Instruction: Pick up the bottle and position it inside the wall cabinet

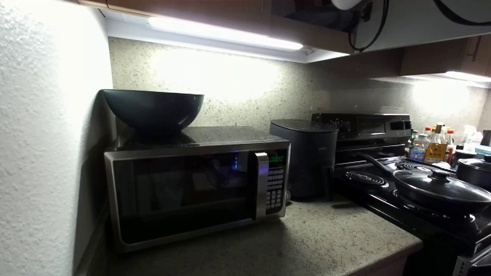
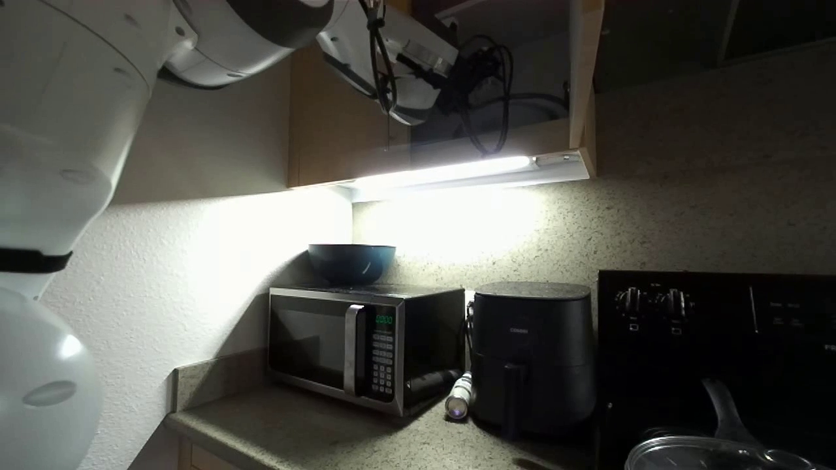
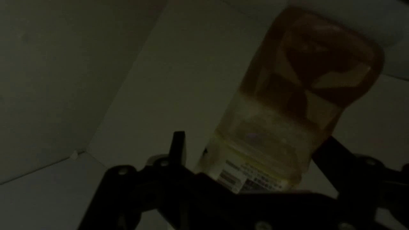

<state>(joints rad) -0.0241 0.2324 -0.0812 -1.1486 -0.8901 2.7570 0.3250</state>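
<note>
1. The bottle is made out only in the wrist view, at the gripper, dimly lit amid pale panels taken to be the inside of the cabinet.
2. In both exterior views the cabinet is set above the microwave. In an exterior view the arm is extended from the left, its far end seen against the cabinet's dark opening; the gripper cannot be made out there among the cables.
3. The gripper's 2 jaws are set apart, with the bottle between them. At the right of the wrist view the bottle seems to be touched; at the left a thin gap is shown. The bottle is not clamped, only straddled.
4. The bottle's long axis is directed away from the gripper, toward the far side and to the right in that view: the label is near, the reddish-brown end far. It is slanted across the gripper's line, yet roughly parallel to the panel seam at the left.
5. By judgement, placement is nearly complete, and the next move is governed by that slant: the far end's support needs to be confirmed before the open gripper is drawn back, since tipping is risked if the bottle is left askew.
</note>
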